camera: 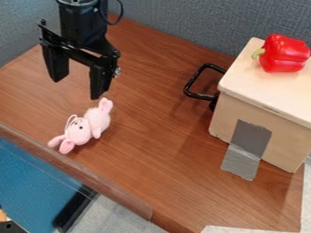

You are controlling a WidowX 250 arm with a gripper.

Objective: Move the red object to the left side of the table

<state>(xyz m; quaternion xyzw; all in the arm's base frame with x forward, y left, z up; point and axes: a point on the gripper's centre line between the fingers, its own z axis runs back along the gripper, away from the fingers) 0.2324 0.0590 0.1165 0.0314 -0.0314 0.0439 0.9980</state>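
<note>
Black two-finger gripper (76, 88) | fingers spread | glossy red bell pepper (285, 57) well apart, at view's right, on pale wooden box (285, 141)

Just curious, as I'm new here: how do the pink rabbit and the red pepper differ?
The rabbit is soft-looking and pale pink; the pepper is glossy and bright red with a green stem. The rabbit lies stretched out on the table, while the pepper sits on the wooden box. Neither is held by the pincer.
</note>
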